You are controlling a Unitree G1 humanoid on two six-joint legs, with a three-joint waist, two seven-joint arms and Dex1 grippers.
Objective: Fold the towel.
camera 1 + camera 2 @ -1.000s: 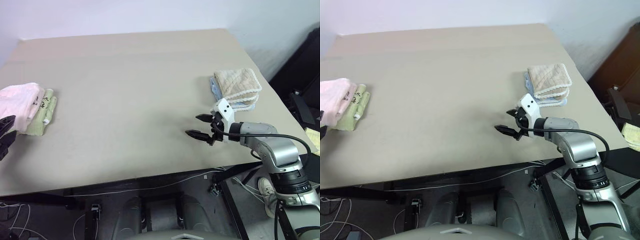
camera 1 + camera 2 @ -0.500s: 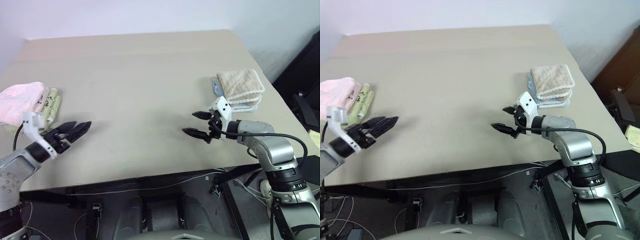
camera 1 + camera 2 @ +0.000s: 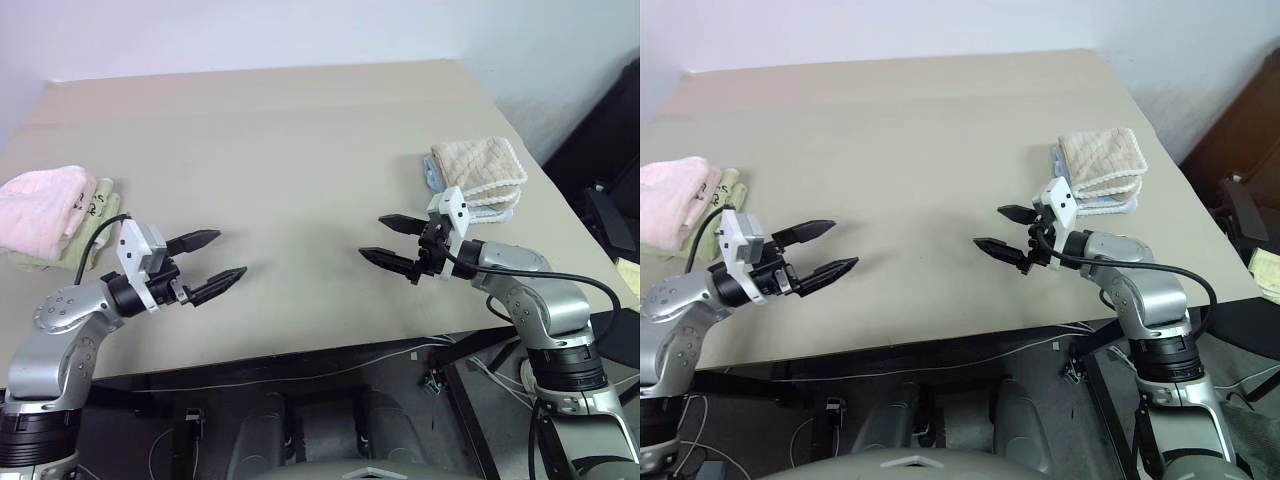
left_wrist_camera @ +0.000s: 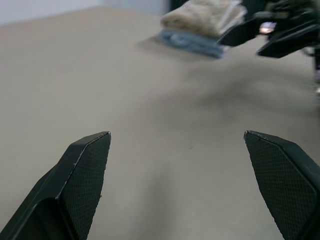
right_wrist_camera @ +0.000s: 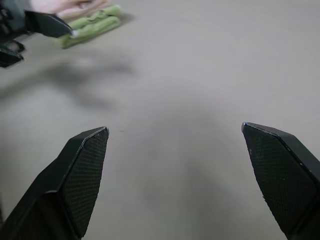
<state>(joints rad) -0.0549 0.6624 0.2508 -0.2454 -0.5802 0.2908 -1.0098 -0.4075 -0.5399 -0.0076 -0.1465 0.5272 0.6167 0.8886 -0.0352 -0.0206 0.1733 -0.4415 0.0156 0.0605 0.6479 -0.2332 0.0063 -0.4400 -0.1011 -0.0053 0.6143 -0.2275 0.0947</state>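
Note:
The pale pink towel (image 3: 42,205) lies folded at the table's left edge, on top of a light green towel (image 3: 92,212). My left gripper (image 3: 215,258) hangs open over the bare table, to the right of that pile and clear of it, with nothing between its fingers. Near the front right of the table my right gripper (image 3: 382,240) is open too and empty, pointing left toward the other one. A wide stretch of bare tabletop separates the two. The right wrist view shows the green towel (image 5: 90,29) with the pink towel (image 5: 75,6) behind it.
A beige towel (image 3: 478,170) sits folded on a light blue one (image 3: 432,178) at the table's right edge, just behind my right gripper. The tan table (image 3: 290,150) ends close in front of both arms, with cables and dark floor below.
My left arm has swung in from the far left edge to the front of the table, its gripper rolling over and staying open. The right gripper rose slightly.

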